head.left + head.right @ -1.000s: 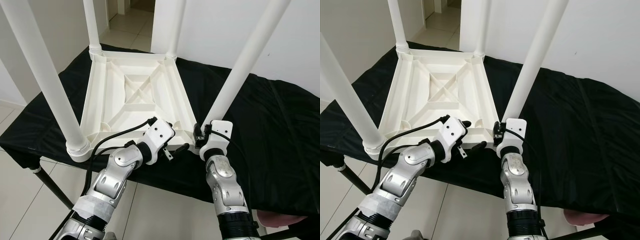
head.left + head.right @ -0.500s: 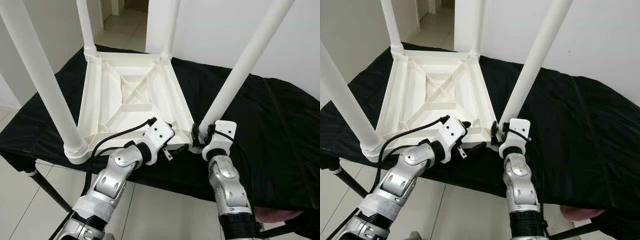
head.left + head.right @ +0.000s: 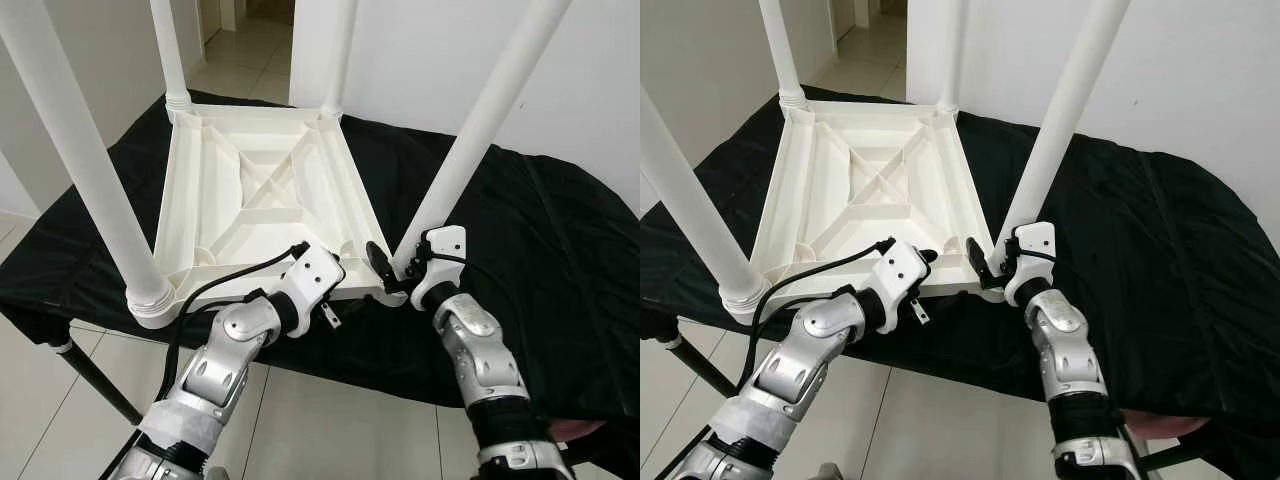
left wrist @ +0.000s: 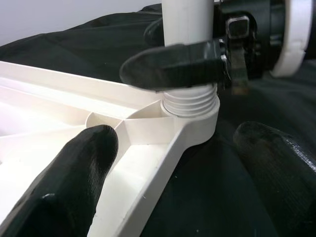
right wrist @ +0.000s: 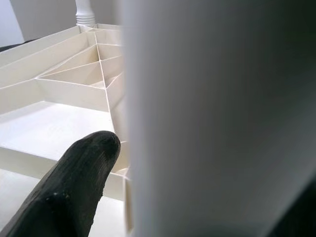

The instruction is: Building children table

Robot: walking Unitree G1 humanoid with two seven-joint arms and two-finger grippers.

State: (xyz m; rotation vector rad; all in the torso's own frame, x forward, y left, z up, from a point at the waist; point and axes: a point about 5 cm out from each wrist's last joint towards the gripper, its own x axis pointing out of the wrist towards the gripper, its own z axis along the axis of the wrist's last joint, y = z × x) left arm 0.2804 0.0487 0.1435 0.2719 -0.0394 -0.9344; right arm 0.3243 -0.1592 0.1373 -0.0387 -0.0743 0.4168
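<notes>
The tabletop lay upside down on the black cloth, all four legs seated; right gripper stood open around the near-right leg, probably to tighten it; left gripper straddled the rim, unclenched.

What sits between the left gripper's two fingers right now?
In the left wrist view, the near edge rail of the upturned table top lies between the left gripper fingers, one finger over the frame, the other over the black cloth.

One white tabletop lying upside down, four white legs screwed into it, one black cloth, two grippers.
</notes>
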